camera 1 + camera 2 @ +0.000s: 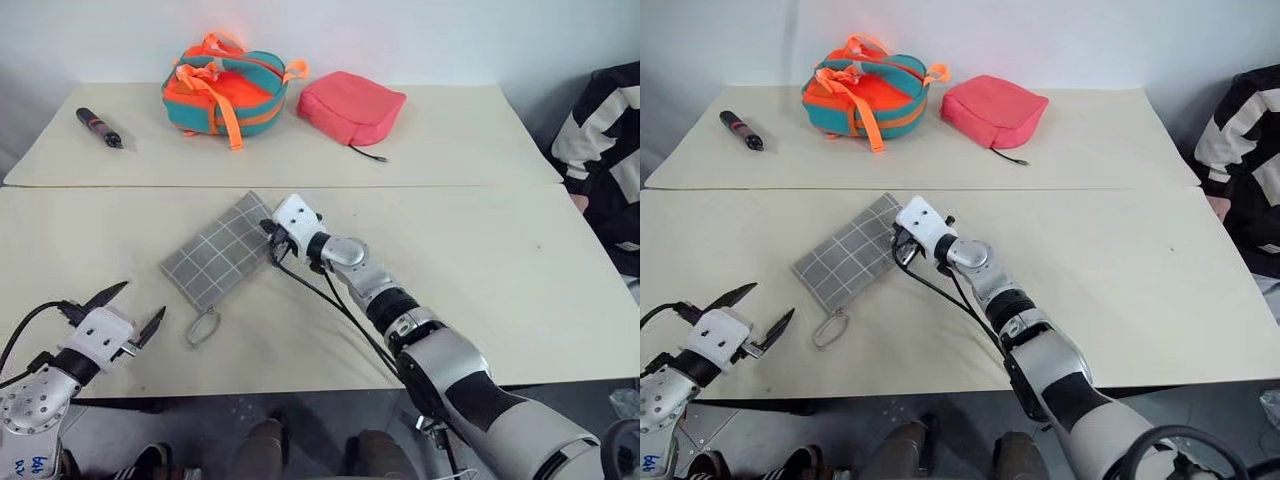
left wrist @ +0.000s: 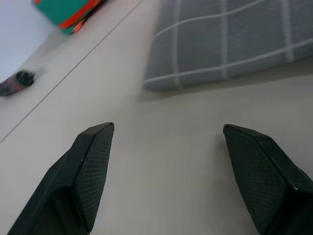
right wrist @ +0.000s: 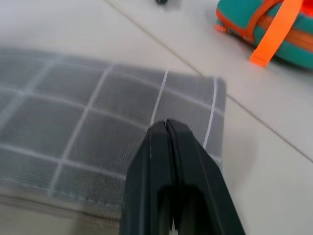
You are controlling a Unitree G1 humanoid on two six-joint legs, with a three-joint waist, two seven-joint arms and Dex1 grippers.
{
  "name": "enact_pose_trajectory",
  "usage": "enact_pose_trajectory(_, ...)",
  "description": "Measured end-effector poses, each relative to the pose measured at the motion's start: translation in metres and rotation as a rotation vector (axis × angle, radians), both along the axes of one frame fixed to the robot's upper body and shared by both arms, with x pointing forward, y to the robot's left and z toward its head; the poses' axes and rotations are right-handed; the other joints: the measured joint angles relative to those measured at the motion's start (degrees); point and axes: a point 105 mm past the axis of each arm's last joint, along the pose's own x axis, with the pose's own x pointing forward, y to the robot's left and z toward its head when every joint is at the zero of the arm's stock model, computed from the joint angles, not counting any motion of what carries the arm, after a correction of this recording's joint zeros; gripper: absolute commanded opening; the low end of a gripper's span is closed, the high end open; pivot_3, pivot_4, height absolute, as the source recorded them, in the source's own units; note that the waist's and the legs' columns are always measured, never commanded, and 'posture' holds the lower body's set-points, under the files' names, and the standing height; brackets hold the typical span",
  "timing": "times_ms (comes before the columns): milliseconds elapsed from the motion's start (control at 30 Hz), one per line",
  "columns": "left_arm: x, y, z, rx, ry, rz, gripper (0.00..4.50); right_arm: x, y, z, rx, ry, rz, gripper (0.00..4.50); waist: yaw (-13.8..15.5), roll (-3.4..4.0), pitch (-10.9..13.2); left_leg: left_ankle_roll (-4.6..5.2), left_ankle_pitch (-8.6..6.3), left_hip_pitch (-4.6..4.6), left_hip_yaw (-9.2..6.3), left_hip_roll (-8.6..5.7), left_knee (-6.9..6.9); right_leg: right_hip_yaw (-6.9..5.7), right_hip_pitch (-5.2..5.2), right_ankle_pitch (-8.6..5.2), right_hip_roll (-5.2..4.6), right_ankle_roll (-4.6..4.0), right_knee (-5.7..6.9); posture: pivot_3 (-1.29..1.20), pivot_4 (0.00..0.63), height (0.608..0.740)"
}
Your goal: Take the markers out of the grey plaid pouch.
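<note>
Jaws pressed flat together are seen on the right gripper [image 3: 168, 128], with nothing visible between them; it is poised over the right-hand edge of the grey plaid pouch [image 1: 222, 250], and whether fabric is pinched or merely touched cannot be told. On the left gripper [image 1: 129, 309] the jaws are held wide apart and empty, just above the table [image 1: 480, 260], near the pouch's lower corner but clear of it.

The pouch is laid flat and slantwise on the near table, between the two grippers, with its ring pull [image 1: 202, 326] lying on the tabletop at the near end. No opening along the zip can be made out, and no speckled lining is exposed. No markers are to be seen on the table or in either gripper, so they are judged to be inside the pouch.

On the far table, well apart from the work, an orange-and-teal bag [image 1: 224, 88] and a pink-red pouch [image 1: 350, 105] are set side by side, and a thick black pen with red markings [image 1: 98, 127] lies at the left. A person's striped sleeve [image 1: 605, 140] is visible at the right edge.

As for progress, little of the task appears done: the pouch seems shut and nothing has been removed. What is judged to remain is nearly everything: the pouch must be steadied, the zip drawn open by its ring, and each marker lifted out and laid on the table.
</note>
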Motion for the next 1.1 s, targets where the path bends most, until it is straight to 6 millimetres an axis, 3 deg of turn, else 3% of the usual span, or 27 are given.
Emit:
enact_pose_trajectory(133,0.002,-0.007,0.002,0.126,-0.008,-0.063,3.8,0.002,0.001,-0.007,-0.092,-0.034,-0.025,0.03,-0.11,0.03,0.01,-0.11,0.06,0.07,0.18,0.17,0.0,0.02,-0.01,0.04,0.03,-0.09,0.11,0.0,0.15,0.74)
enact_pose_trajectory(400,0.021,-0.024,0.006,0.297,-0.046,-0.162,3.8,0.002,-0.001,-0.008,-0.095,-0.027,-0.018,0.03,0.06,0.1,0.06,-0.35,-0.07,0.44,0.31,0.27,-0.09,0.05,-0.03,0.1,-0.01,-0.19,0.19,0.0,0.15,0.74)
enact_pose_trajectory(700,0.04,-0.034,0.005,0.304,-0.055,-0.212,3.8,0.005,-0.007,-0.008,-0.083,-0.014,-0.027,0.03,0.15,0.09,0.0,-0.29,-0.08,0.73,0.64,0.29,-0.1,-0.02,-0.01,0.1,-0.13,-0.19,0.5,0.0,0.15,0.74)
enact_pose_trajectory(867,0.04,-0.039,0.005,0.346,-0.056,-0.258,3.8,0.005,-0.008,-0.008,-0.08,-0.011,-0.028,0.03,0.13,0.08,-0.01,-0.23,-0.11,0.78,0.76,0.35,-0.1,-0.05,-0.02,0.1,-0.21,-0.19,0.5,0.0,0.15,0.74)
enact_pose_trajectory(1100,0.025,-0.049,0.002,0.396,-0.022,-0.382,3.8,0.003,-0.006,-0.008,-0.081,-0.01,-0.006,0.03,-0.13,0.03,-0.11,0.07,-0.2,0.83,1.37,0.44,-0.09,-0.04,0.01,0.11,-0.37,-0.19,0.57,0.0,0.15,0.74)
